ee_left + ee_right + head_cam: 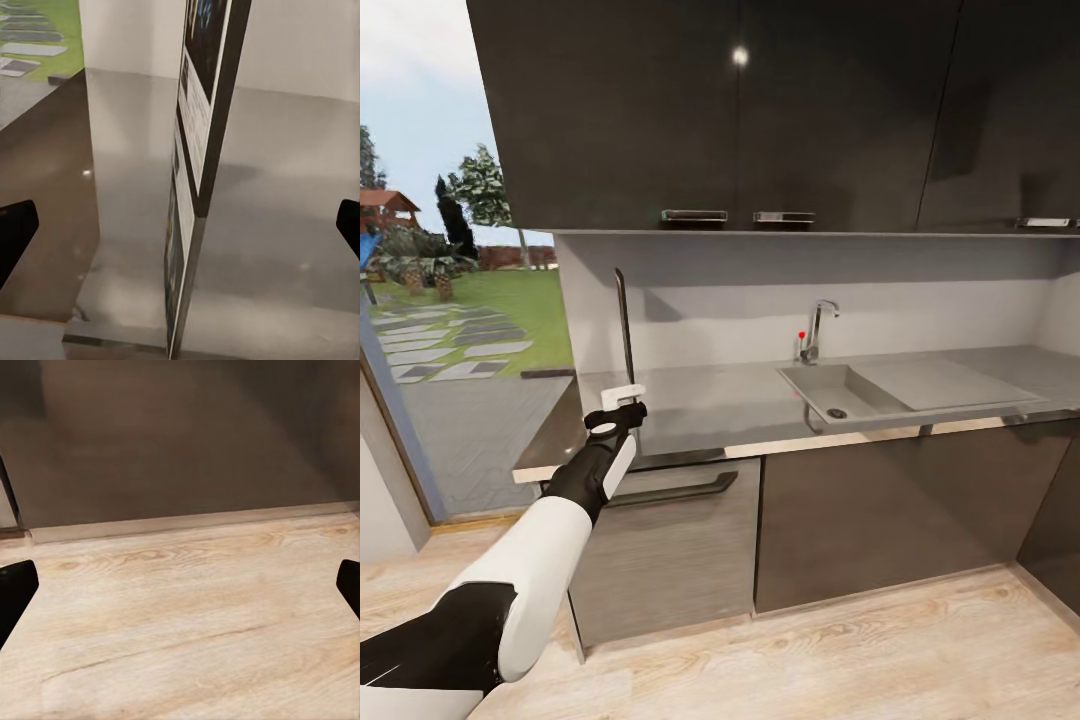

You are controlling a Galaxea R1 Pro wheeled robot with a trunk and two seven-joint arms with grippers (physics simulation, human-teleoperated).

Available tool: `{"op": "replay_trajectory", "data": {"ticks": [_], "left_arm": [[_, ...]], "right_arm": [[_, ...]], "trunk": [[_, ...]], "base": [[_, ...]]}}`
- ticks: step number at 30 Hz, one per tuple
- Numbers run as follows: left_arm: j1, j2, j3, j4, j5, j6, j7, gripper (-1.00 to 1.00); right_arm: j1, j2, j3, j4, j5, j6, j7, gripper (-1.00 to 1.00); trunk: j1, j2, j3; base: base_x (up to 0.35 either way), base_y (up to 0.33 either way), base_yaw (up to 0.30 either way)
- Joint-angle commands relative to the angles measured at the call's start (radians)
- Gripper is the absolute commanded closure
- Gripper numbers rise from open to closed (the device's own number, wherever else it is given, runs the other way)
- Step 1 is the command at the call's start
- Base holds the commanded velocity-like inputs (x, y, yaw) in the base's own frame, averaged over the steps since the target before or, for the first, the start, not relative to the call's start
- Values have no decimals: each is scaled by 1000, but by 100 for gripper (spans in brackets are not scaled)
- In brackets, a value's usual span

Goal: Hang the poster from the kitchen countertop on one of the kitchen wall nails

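Head view: edge-on black-framed upright poster (624, 330) standing on smooth grey kitchen countertop (710, 405); left gripper (622, 398) at its base, fingers (15, 232) spread wide apart. Right gripper (180, 585) open above pale wooden floor (187, 615).

Poster (624, 330) seen edge-on from head view, so only a thin dark strip; artwork unreadable there. In left wrist view poster (196, 150) cut off at the frame's upper edge, printed face steeply foreshortened, figures and text too blurred to tell. Left gripper (180, 225) fingertips (13, 232) clipped at both sides of frame. Right gripper (180, 585) fingertips likewise clipped. Kitchen countertop (980, 365) runs out past right edge. Small red item (801, 335) by tap too tiny to identify.
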Motion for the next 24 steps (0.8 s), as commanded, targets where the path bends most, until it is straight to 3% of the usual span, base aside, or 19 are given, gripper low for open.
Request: {"op": "replay_trajectory", "data": {"ticks": [1, 24], "left_arm": [[0, -1, 2, -2, 7, 3, 2, -100], [0, -1, 1, -1, 7, 0, 2, -100]], "right_arm": [[0, 0, 0, -1, 0, -1, -1, -100], [0, 0, 0, 17, 0, -1, -1, -100]], "trunk": [[0, -1, -1], [0, -1, -1]], "base": [[38, 0, 0], [118, 0, 0]]}}
